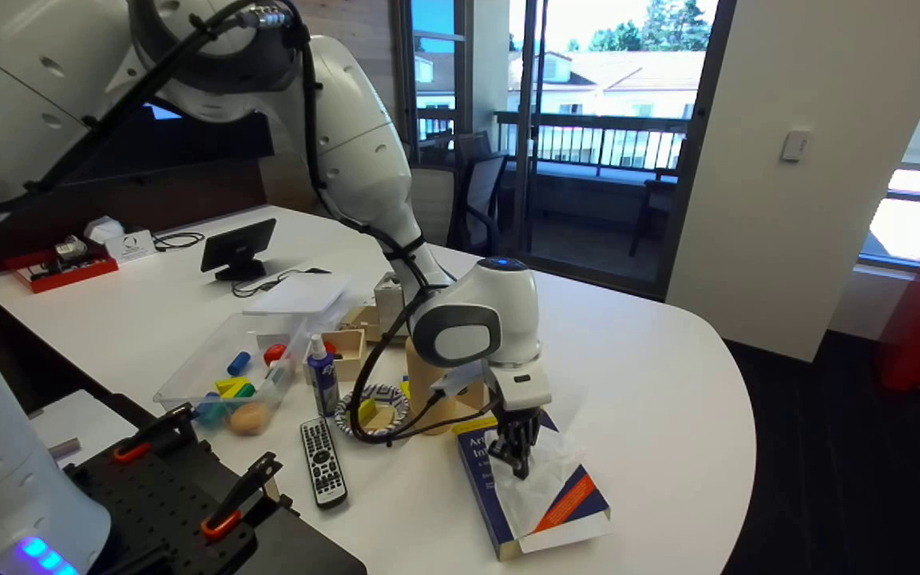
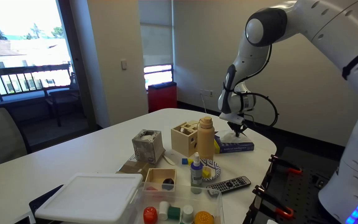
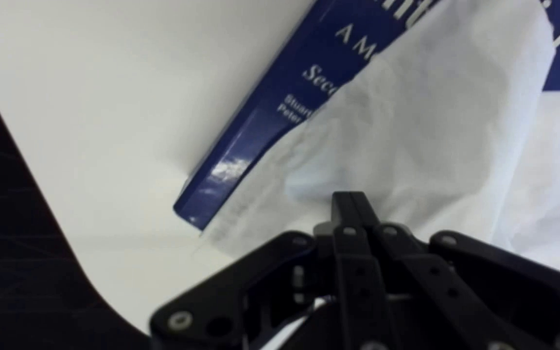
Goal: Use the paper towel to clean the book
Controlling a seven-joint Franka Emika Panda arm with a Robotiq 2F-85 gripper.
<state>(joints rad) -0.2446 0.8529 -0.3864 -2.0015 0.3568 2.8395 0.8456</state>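
Observation:
The dark blue book (image 1: pixel 480 483) lies flat on the white table; it also shows in an exterior view (image 2: pixel 236 147) and the wrist view (image 3: pixel 280 97). The crumpled white paper towel (image 1: pixel 525 507) is spread over much of its cover; it also shows in an exterior view (image 2: pixel 228 137) and the wrist view (image 3: pixel 430 126). My gripper (image 3: pixel 354 199) points down at the towel over the book, and shows in both exterior views (image 1: pixel 520 471) (image 2: pixel 237 134). Its fingertips are together, with no towel visible between them. Whether they pinch a thin fold from beneath is hidden.
Near the book stand a tan bottle (image 2: pixel 206 140) and a wooden shape box (image 2: pixel 182 140). A remote (image 1: pixel 323 463), a spray bottle (image 1: pixel 322 375), a patterned plate (image 1: pixel 400 399) and a clear bin (image 1: pixel 180 395) lie farther off. The rounded table edge (image 3: pixel 68 243) passes near the book.

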